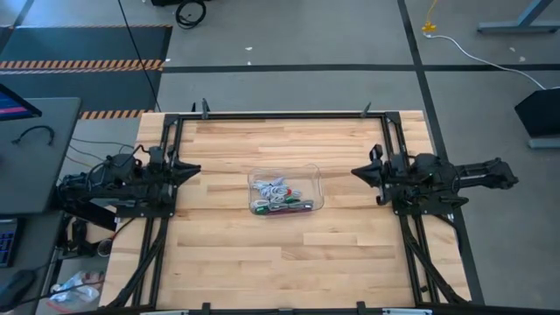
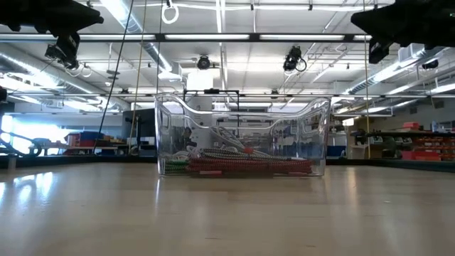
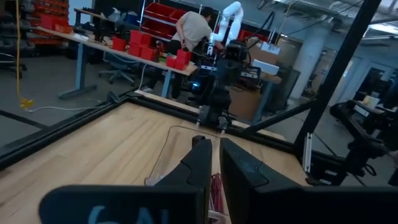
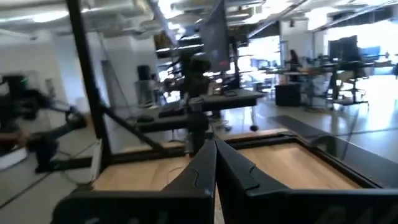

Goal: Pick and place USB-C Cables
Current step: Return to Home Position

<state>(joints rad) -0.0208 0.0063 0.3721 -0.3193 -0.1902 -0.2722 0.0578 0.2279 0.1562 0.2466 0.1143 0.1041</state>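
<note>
Several coiled USB-C cable bundles (image 1: 280,197) lie heaped on the floor of a clear plastic tray (image 1: 315,179) at the table's middle. The upper ones are white and grey, with a green one (image 1: 262,207) and a purple-red one (image 1: 299,207) along the tray's near wall. In the low view the cables (image 2: 242,165) rest low behind the tray's wall (image 2: 313,128). My left gripper (image 1: 196,169) hovers left of the tray, shut and holding nothing. My right gripper (image 1: 353,172) hovers right of it, also shut and holding nothing. Both point at the tray from well above the table.
A black frame (image 1: 280,115) runs along the table's far edge and down both sides under the arms. Bare wood (image 1: 280,262) stretches between the tray and the near edge. In the left wrist view a person (image 3: 193,31) bends over a bench far beyond the table.
</note>
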